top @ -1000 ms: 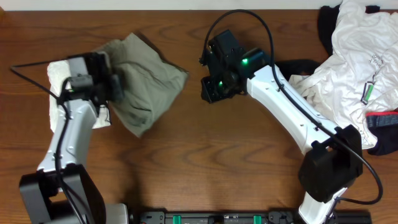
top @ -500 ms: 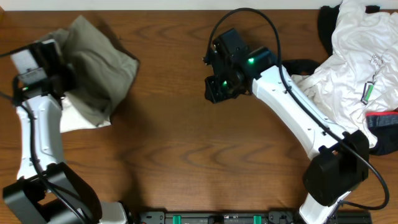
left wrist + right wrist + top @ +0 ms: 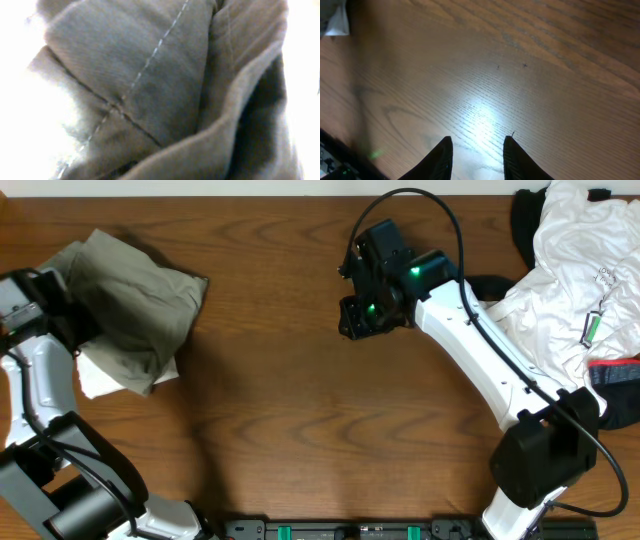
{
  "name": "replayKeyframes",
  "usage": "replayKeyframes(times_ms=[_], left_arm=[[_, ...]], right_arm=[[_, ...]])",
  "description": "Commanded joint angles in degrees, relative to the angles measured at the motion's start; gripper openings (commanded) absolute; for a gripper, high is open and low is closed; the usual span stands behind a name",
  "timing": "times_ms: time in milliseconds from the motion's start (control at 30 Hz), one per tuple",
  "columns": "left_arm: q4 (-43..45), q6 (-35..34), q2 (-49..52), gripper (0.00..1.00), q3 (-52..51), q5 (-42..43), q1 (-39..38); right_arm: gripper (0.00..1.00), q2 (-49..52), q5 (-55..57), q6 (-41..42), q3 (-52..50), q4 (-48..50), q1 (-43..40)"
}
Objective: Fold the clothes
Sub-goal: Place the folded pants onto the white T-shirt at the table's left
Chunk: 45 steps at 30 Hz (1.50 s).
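The folded khaki-grey trousers [image 3: 130, 305] lie bunched at the table's far left, partly over a white cloth [image 3: 95, 377]. My left gripper [image 3: 62, 320] is at their left edge, shut on the trousers. Its fingers are buried in the fabric, and khaki cloth [image 3: 150, 90] fills most of the left wrist view. My right gripper [image 3: 360, 315] hangs over bare wood at the upper middle. In the right wrist view the right gripper [image 3: 477, 142] is open, with nothing but table between its dark fingertips.
A heap of other clothes fills the far right: white shirts [image 3: 570, 290], a black piece [image 3: 525, 220] and a dark one with a red band [image 3: 615, 375]. The right arm [image 3: 480, 360] slants across the right half. The table's front edge carries a black rail [image 3: 350, 530].
My left arm has carried the trousers from the left-centre to the far left, over the white cloth. The right gripper has drifted slightly right and stayed open.
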Motion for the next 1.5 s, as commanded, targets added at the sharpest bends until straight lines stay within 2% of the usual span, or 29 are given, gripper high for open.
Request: replayKeyframes(times_ms=[0,33,67,133,167,233,267,400,533,700,767,967,1033,1133,1200,1300,1467], left_arm=[[1.0,-1.6,0.0,0.14,1.9,-0.7,3.0],[0.9,-1.6,0.0,0.30,1.9,-0.7,3.7],[0.8,-1.6,0.0,0.40,1.9,-0.7,4.4],[0.2,-3.8,0.0,0.40,1.9,-1.0,6.0],[-0.1,-5.9,0.0,0.42,1.9,-1.6,6.6],[-1.0,-11.2,0.0,0.59,1.9,-2.2,8.2],[-1.5,-12.8,0.0,0.61,1.9,-2.2,8.9],[-1.8,-13.7,0.0,0.61,1.9,-0.2,9.7],[-1.2,-13.7,-0.3,0.60,1.9,8.9,9.2],[0.0,-12.9,-0.4,0.45,1.9,19.2,5.7],[-1.9,-13.0,-0.4,0.40,1.8,18.8,3.8],[-12.8,-13.4,0.5,0.37,0.3,18.3,-0.1],[-17.2,-13.7,0.6,0.32,-0.1,16.4,-0.3],[-20.9,-15.2,0.6,0.30,-1.2,11.4,-0.2],[-21.3,-15.3,0.7,0.30,-2.7,7.5,-0.2],[-20.7,-20.4,0.8,0.31,-5.0,0.9,-0.2],[-16.8,-21.0,2.1,0.33,-8.3,0.1,-0.1]], right_arm=[[0.32,-1.6,0.0,0.3,0.1,-0.1,-0.9],[0.32,-1.6,0.0,0.3,0.1,-0.1,-0.9],[0.32,-1.6,0.0,0.3,0.1,-0.1,-0.9],[0.32,-1.6,0.0,0.3,0.1,-0.2,-0.9],[0.32,-1.6,0.0,0.3,0.1,-0.3,-0.9],[0.32,-1.6,0.0,0.2,0.1,-0.5,-1.0],[0.32,-1.6,0.0,0.2,0.1,-0.5,-1.0],[0.32,-1.6,0.2,0.3,0.1,-0.5,-1.2],[0.32,-1.6,0.2,0.2,0.1,-0.6,-1.3],[0.32,-1.6,0.6,0.2,0.1,-0.5,-1.9],[0.32,-1.6,0.8,0.2,0.1,-0.6,-2.3],[0.32,-1.6,0.8,0.3,0.1,-0.9,-3.5],[0.32,-1.6,0.8,0.2,0.1,-1.3,-3.8],[0.32,-1.6,0.8,0.0,0.1,-1.9,-4.0],[0.32,-1.6,0.8,-0.3,0.1,-2.4,-4.0],[0.32,-1.6,0.8,-0.4,0.1,-2.9,-4.0],[0.32,-1.6,0.8,-0.4,0.1,-3.8,-4.0]])
